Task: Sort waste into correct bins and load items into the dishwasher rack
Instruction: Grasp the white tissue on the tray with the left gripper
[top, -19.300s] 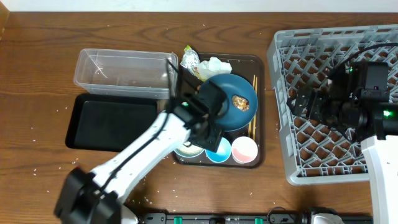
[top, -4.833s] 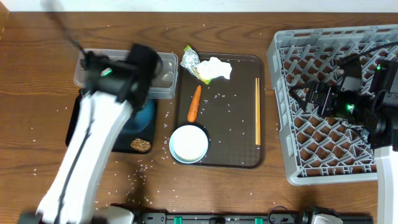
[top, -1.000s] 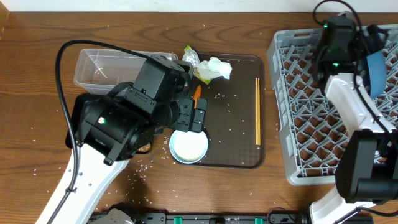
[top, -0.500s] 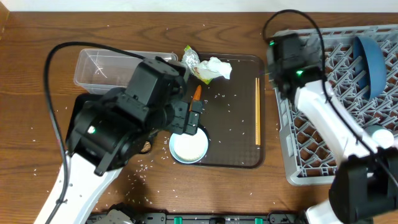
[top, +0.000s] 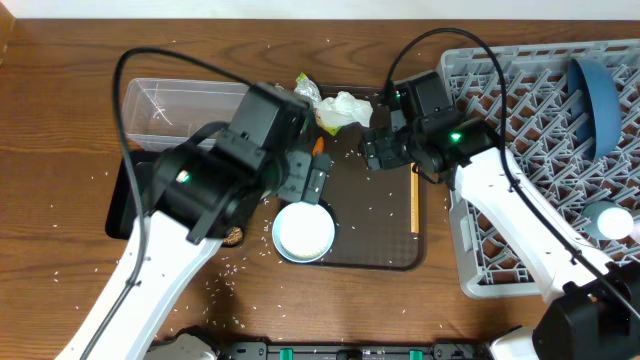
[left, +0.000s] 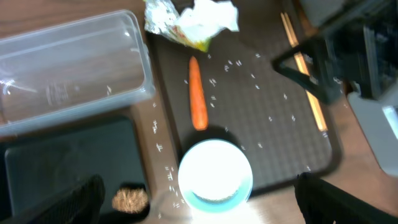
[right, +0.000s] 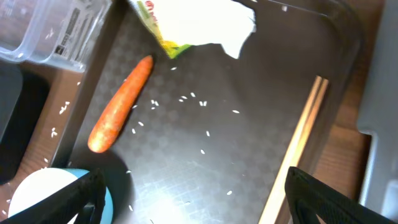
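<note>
The clear plastic tub (left: 68, 68) carries a small pale label, but its print is too blurred for us to read. The silvery wrapper (right: 155, 25) shows yellow-green and some red print, which we cannot read either. The left gripper (left: 199, 186) hangs over the white bowl (left: 214, 174) with its jaws spread wide and nothing between them. The right gripper (right: 194, 180) is spread just as wide and also empty. It is above the brown serving tray (right: 217, 124), between the carrot piece (right: 118, 106) and the wooden chopsticks (right: 298, 143). We see the crumpled tissue (right: 205, 22) lying against the wrapper at the far edge of this tray, and loose rice (right: 193, 95) scattered on it. The brown food lump (left: 130, 199) sits in the black tray (left: 68, 162), which is just beside the tub. In the dishwasher rack (top: 560, 150) the dark-blue plate (top: 590, 95) stands on edge, and the small light-blue cup (top: 605, 218) is near its right side
</note>
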